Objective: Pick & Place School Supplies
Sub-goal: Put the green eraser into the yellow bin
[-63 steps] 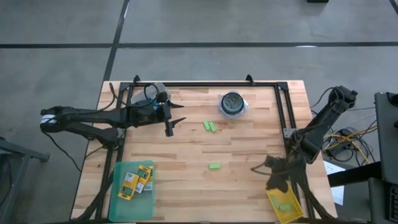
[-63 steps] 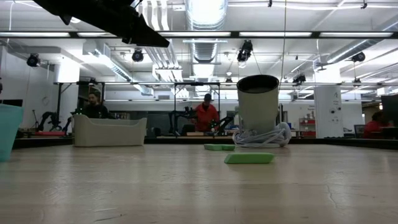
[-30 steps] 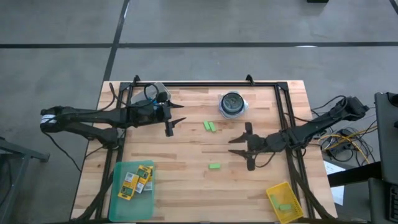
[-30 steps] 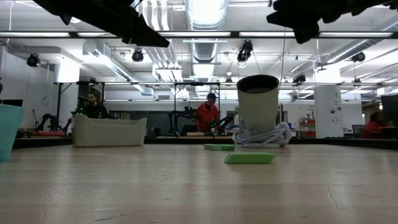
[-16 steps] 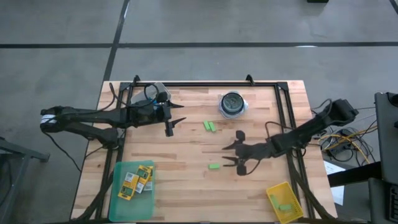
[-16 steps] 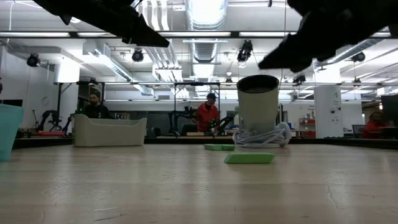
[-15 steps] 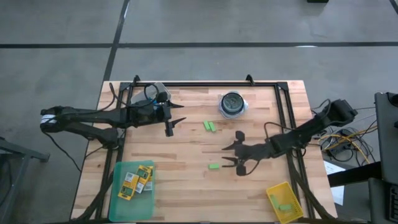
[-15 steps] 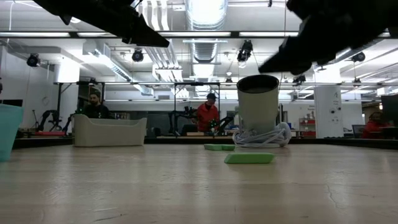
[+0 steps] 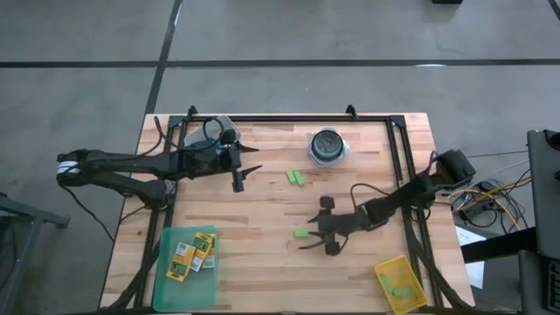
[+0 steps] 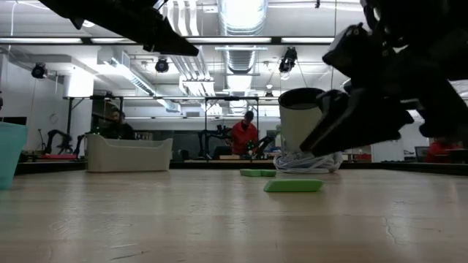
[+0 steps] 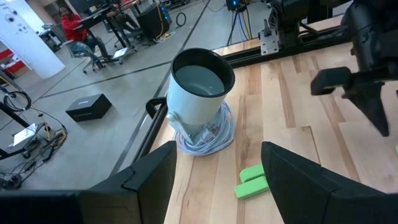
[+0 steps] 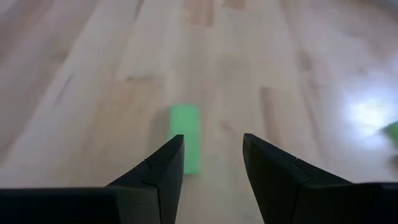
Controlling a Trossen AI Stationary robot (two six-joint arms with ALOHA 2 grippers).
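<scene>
Since a moment ago our right gripper has dropped over the lone green eraser block mid-bench, fingers apart. It looks light, flat and stiff; we'd pinch its long sides. Our left gripper waits open near the bench's far-left corner.

Both arms are showing dark, slim, jointed bodies. A black cable is looping just behind the right gripper; the left gripper is showing tapered black fingers.

High cam overhead, low cam table-level; both catch green block.
</scene>
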